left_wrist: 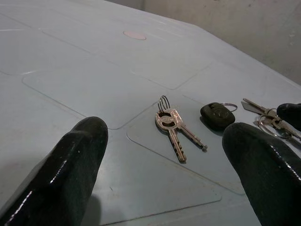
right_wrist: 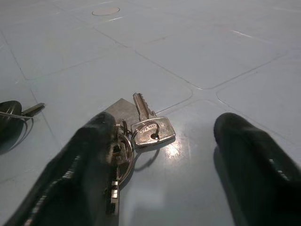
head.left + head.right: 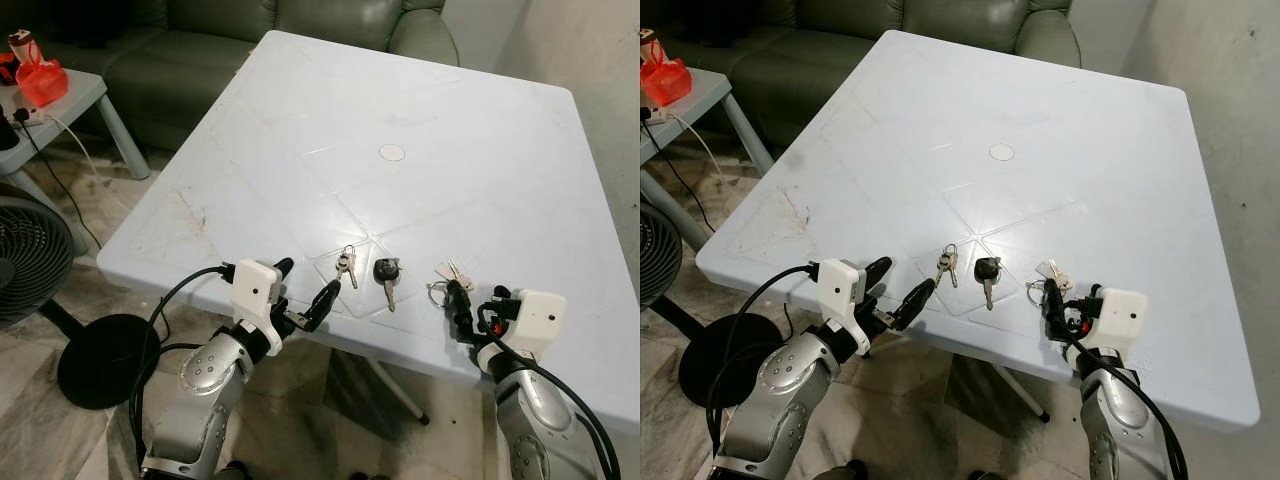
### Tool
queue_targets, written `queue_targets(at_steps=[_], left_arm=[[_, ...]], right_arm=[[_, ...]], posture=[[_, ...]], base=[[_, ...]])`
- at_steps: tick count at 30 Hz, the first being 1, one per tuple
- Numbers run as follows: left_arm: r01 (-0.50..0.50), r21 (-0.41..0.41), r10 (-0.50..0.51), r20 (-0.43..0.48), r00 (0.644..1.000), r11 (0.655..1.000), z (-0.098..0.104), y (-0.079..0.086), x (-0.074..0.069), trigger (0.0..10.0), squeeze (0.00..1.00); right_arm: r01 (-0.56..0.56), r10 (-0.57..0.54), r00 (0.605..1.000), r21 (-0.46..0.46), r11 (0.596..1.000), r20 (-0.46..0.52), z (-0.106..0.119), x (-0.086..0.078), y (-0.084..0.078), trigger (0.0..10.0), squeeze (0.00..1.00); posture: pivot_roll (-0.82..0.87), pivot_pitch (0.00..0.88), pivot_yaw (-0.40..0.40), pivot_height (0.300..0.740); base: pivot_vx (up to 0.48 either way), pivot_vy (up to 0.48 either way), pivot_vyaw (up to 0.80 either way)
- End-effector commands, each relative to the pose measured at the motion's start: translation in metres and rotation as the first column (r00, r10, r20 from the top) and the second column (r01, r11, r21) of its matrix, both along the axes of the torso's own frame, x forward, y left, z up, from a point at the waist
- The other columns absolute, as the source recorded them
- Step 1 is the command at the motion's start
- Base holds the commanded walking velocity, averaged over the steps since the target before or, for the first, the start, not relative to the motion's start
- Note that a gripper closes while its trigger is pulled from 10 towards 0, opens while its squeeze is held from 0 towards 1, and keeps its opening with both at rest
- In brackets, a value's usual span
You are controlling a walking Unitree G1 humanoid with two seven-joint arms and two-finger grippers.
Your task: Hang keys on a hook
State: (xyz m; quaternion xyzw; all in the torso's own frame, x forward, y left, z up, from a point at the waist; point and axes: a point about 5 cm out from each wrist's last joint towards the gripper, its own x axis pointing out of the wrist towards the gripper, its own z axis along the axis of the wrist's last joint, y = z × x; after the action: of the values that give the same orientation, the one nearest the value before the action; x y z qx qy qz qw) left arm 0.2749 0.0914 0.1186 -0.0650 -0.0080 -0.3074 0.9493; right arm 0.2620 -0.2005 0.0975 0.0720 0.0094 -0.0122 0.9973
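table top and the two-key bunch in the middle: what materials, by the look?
Table: looks like moulded plastic, pale blue-white, semi-matte; moulded panel lines, a round centre cap, scuff marks near one edge. Two-key bunch: bare silvery metal, probably steel or nickel-plated brass, with bright glints and a thin wire ring.

Before me stands a pale blue-white plastic surface (image 3: 420, 110), square, moulded with faint diamond panels and a small round cap (image 3: 392, 152) near its middle; brownish scuffs mark it near its left edge. Behind its far edge sits a dark green sofa (image 3: 230, 40). To my left a smaller pale side table (image 3: 85, 95) carries a red bag (image 3: 41, 80), with a white cable (image 3: 75, 140) trailing off it. A black standing fan (image 3: 25, 255) is at the left, its round base on the marbled tile floor (image 3: 110, 290). A plain light wall (image 3: 600, 50) rises on the right.
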Motion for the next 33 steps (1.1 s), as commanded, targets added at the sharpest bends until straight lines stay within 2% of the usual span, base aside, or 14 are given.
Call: queue_targets(at_steps=[1,14,16,17,18,19,23,25,26,28,29,31,33], left_arm=[[-0.003,0.012,0.003,0.007,1.000,1.000,0.0005,-0.0007,-0.0024,10.0,0.00],[-0.019,0.011,0.018,0.010,1.000,1.000,0.0016,0.0018,-0.0021,10.0,0.00],[-0.020,0.010,0.020,0.010,1.000,1.000,0.0016,0.0021,-0.0021,10.0,0.00],[-0.021,0.010,0.021,0.010,1.000,1.000,0.0016,0.0024,-0.0021,10.0,0.00],[-0.022,0.010,0.022,0.010,1.000,1.000,0.0016,0.0025,-0.0021,10.0,0.00],[-0.023,0.010,0.023,0.010,1.000,1.000,0.0019,0.0024,-0.0016,10.0,0.00],[-0.025,0.011,0.025,0.011,1.000,1.000,0.0024,0.0026,-0.0011,10.0,0.00],[-0.026,0.010,0.026,0.012,1.000,1.000,0.0030,0.0029,-0.0007,10.0,0.00],[-0.027,0.009,0.027,0.012,1.000,1.000,0.0031,0.0030,-0.0007,10.0,0.00],[-0.028,0.007,0.028,0.011,1.000,1.000,0.0031,0.0030,-0.0005,10.0,0.00],[-0.028,0.007,0.028,0.011,1.000,1.000,0.0031,0.0030,-0.0005,10.0,0.00],[-0.029,0.007,0.029,0.012,1.000,1.000,0.0034,0.0031,-0.0002,10.0,0.00],[-0.030,0.007,0.029,0.012,0.999,1.000,0.0036,0.0030,0.0000,10.0,0.00]], right_arm=[[0.003,-0.002,1.000,-0.014,1.000,0.002,0.0003,-0.0031,-0.0010,0.0,0.00],[-0.017,0.016,1.000,-0.042,0.999,-0.009,-0.0006,-0.0046,0.0017,0.0,0.00],[-0.030,0.029,0.999,-0.052,0.998,-0.013,-0.0010,-0.0058,0.0036,0.9,0.00],[-0.035,0.034,0.999,-0.060,0.998,-0.017,-0.0013,-0.0063,0.0044,2.0,0.00],[-0.037,0.036,0.999,-0.065,0.997,-0.019,-0.0015,-0.0066,0.0048,2.0,0.00],[-0.041,0.040,0.999,-0.074,0.996,-0.023,-0.0019,-0.0067,0.0052,3.3,0.00],[-0.054,0.052,0.998,-0.097,0.994,-0.028,-0.0025,-0.0075,0.0066,3.1,0.00],[-0.048,0.044,0.998,-0.101,0.994,-0.047,-0.0046,-0.0086,0.0070,4.8,0.00],[-0.045,0.039,0.998,-0.105,0.993,-0.056,-0.0057,-0.0091,0.0073,4.9,0.00],[-0.035,0.027,0.997,-0.107,0.994,-0.068,-0.0068,-0.0095,0.0073,8.4,0.00],[-0.035,0.027,0.997,-0.107,0.994,-0.068,-0.0068,-0.0095,0.0073,8.4,0.00],[-0.021,0.013,0.996,-0.101,0.995,-0.084,-0.0080,-0.0085,0.0071,10.0,0.00],[-0.002,-0.007,0.995,-0.092,0.996,-0.096,-0.0085,-0.0066,0.0069,10.0,0.00]], posture=[[0.05,0.191,-0.047,0.740],[0.06,0.196,-0.052,0.740],[0.06,0.196,-0.052,0.740],[0.06,0.196,-0.052,0.740],[0.06,0.196,-0.052,0.740],[0.06,0.201,-0.054,0.740],[0.06,0.205,-0.055,0.740],[0.06,0.205,-0.055,0.740],[0.06,0.205,-0.055,0.740],[0.06,0.212,-0.054,0.740],[0.06,0.212,-0.054,0.740],[0.06,0.212,-0.054,0.740],[0.06,0.210,-0.054,0.740]], base=[[0.000,0.000,0.00],[0.000,0.000,0.00],[0.000,0.000,0.00],[0.000,0.000,0.00],[0.000,0.000,0.00],[0.000,0.000,0.00],[0.000,0.000,0.00],[0.000,0.000,0.00],[0.000,0.000,0.00],[0.000,0.000,0.00],[0.000,0.000,0.00],[0.000,0.000,0.00],[0.000,0.000,0.00]])
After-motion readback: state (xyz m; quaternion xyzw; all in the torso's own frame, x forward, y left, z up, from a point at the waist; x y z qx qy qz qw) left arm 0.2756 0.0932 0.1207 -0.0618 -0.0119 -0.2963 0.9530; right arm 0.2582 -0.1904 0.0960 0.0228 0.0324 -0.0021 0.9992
